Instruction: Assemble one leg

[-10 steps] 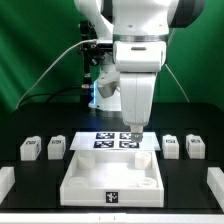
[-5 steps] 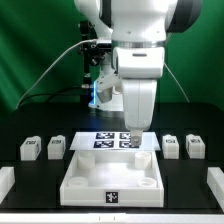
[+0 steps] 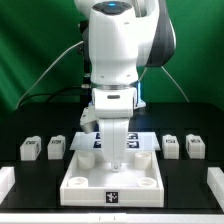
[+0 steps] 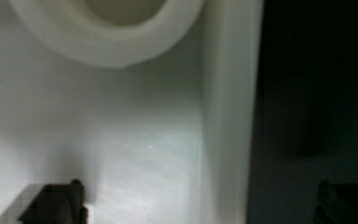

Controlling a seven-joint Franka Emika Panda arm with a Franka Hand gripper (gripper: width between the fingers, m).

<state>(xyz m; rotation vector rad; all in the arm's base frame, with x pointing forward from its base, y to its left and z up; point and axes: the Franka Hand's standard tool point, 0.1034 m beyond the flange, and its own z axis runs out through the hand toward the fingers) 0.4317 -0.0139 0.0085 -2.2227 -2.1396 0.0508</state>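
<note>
Small white tagged legs stand on the black table: two at the exterior view's left and two at its right. The large white tray-like piece lies in front. My gripper is low over its far edge, away from the legs. In the wrist view my gripper is open, with dark fingertips wide apart. Between them are the tray's white surface and its raised edge. A round corner socket shows ahead. Nothing is held.
The marker board lies behind the tray, partly hidden by my arm. White blocks sit at the table's front corners. Cables and a green backdrop are behind.
My arm has swung toward the exterior view's left and come down from above the marker board to the tray's far edge. The legs and tray have not moved.
</note>
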